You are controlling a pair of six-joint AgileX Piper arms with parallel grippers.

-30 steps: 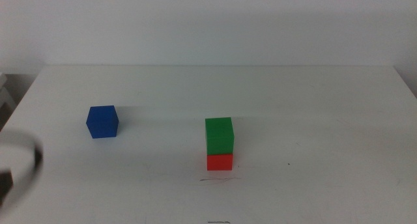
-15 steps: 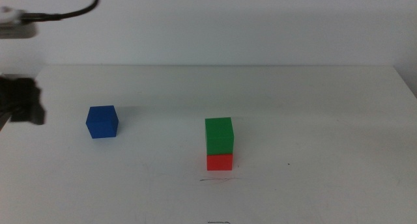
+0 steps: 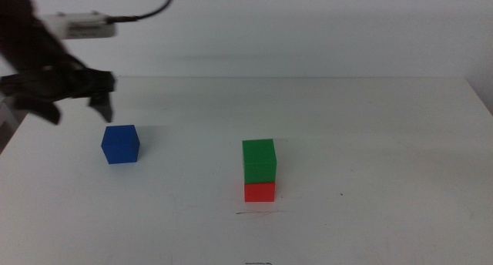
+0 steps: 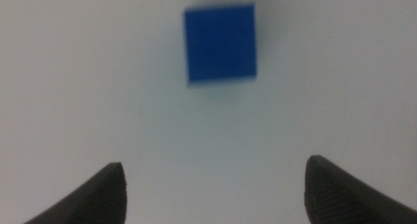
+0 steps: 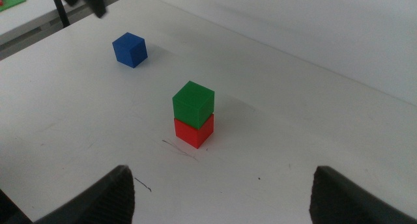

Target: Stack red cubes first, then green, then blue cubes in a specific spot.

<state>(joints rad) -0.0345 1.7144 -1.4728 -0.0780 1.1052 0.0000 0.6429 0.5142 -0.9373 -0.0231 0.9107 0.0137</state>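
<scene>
The red cube [image 3: 260, 192] stands on the white table just behind a short dark line [image 3: 259, 213], with the green cube [image 3: 259, 159] stacked on it. The blue cube [image 3: 120, 144] sits alone to the left. My left gripper [image 3: 77, 109] is open and empty, hovering in front and left of the blue cube. The left wrist view shows the blue cube [image 4: 219, 43] ahead of the open jaws. My right gripper [image 5: 228, 198] is open and empty, out of the middle view. Its wrist view shows the green cube [image 5: 193, 101], the red cube [image 5: 194, 133] and the blue cube [image 5: 129, 49].
The white table [image 3: 385, 142] ends at a back edge against a white wall. A second short dark mark [image 3: 258, 263] lies at the front edge. A cable [image 3: 146, 15] trails from the left arm.
My left arm has come from the lower left edge and moved in towards the blue cube. The cubes have not moved.
</scene>
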